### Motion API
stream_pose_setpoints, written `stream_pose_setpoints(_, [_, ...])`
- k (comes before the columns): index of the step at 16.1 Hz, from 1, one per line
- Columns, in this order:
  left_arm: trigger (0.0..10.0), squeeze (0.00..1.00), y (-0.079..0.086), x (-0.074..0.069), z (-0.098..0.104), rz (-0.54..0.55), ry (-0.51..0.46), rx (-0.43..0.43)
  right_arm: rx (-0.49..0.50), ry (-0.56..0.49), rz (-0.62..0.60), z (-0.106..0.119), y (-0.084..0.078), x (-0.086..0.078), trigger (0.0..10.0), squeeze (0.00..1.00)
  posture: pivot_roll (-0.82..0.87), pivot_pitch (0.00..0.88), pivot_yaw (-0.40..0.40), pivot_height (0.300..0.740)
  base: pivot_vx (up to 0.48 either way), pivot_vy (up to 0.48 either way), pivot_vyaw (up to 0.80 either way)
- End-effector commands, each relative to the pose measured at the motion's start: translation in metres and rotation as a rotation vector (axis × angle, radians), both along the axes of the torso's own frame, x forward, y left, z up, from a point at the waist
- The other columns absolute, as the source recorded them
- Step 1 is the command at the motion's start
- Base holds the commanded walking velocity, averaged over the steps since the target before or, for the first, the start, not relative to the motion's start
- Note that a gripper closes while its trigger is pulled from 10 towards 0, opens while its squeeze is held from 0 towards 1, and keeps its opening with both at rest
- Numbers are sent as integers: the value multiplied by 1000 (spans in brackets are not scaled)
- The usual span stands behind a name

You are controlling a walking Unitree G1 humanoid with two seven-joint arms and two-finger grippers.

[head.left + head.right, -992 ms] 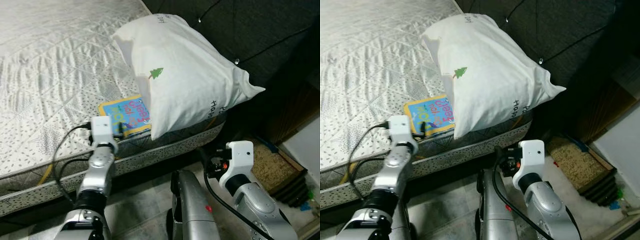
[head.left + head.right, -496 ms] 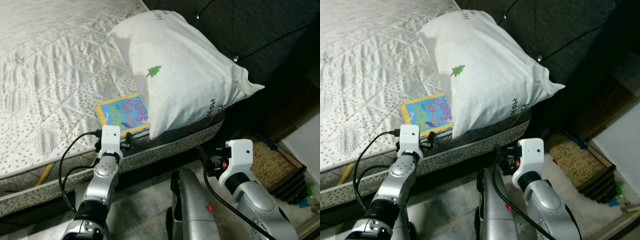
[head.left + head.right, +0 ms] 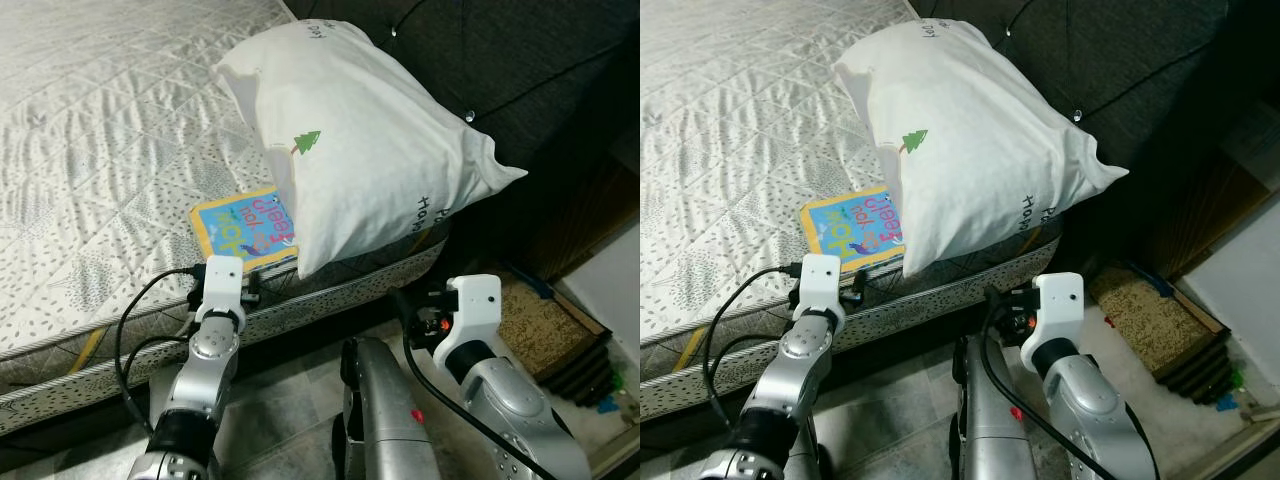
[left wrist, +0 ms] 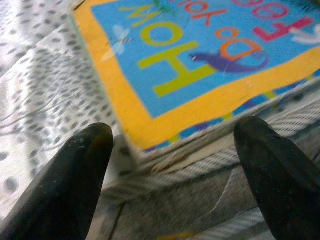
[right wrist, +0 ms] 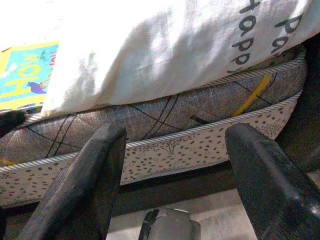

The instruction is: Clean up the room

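The pillow (image 3: 360, 150) hides part of the book (image 3: 240, 225); the left gripper (image 4: 175, 165) and right gripper (image 5: 175, 165) are both wide open and empty.

This is a bedroom in a home: a bed (image 3: 90, 150) with a quilted mattress, a large white pillow (image 3: 370, 150) against a dark padded headboard (image 3: 500, 70), and a tiled floor (image 3: 290, 400) beside it.
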State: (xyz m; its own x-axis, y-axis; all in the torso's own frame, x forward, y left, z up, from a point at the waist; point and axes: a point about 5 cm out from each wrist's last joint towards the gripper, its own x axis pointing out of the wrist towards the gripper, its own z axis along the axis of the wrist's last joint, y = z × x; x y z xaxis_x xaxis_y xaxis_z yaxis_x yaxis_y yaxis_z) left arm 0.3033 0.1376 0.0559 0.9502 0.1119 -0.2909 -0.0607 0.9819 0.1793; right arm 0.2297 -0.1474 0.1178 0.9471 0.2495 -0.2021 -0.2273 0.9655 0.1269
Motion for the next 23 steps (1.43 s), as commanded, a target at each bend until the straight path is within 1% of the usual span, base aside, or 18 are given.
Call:
stream_pose_setpoints(1, [10000,0,3,-5,-4,20,27,35,-3,6,-6,-2,-1,0,10000,0,-123,154,-79,499,0,0,0])
stream_pose_setpoints(3, [10000,0,4,-8,-4,23,38,46,0,7,-3,-3,-1,1,10000,0,-120,148,-77,499,0,0,0])
stream_pose_setpoints(5, [10000,0,6,-11,-8,54,65,34,1,7,-2,-3,0,2,10000,0,-118,143,-74,499,0,0,0])
stream_pose_setpoints(7, [10000,0,12,-13,-7,87,68,49,4,7,-2,-4,1,3,10000,0,-116,137,-74,499,0,0,0])
stream_pose_setpoints(8, [10000,0,15,-14,-10,108,96,27,6,5,-1,-4,2,4,10000,0,-115,134,-72,499,0,0,0])
stream_pose_setpoints(9, [10000,0,18,-14,-11,115,104,26,7,5,0,-5,2,5,10000,0,-114,131,-70,499,0,0,0])
stream_pose_setpoints(13, [10000,0,20,-14,-11,116,106,30,7,4,0,-5,2,5,10000,0,-114,130,-70,499,0,0,0])
stream_pose_setpoints(16, [10000,0,38,-14,-13,157,115,53,13,-1,-7,-6,2,7,10000,0,-112,120,-63,499,0,0,0])
stream_pose_setpoints(20, [10000,0,43,-11,-11,172,112,58,14,-7,-10,-6,3,9,10000,0,-114,117,-62,499,0,0,0])
stream_pose_setpoints(23, [10000,0,43,-10,-11,172,110,57,14,-10,-11,-6,3,10,10000,0,-114,116,-61,499,0,0,0])
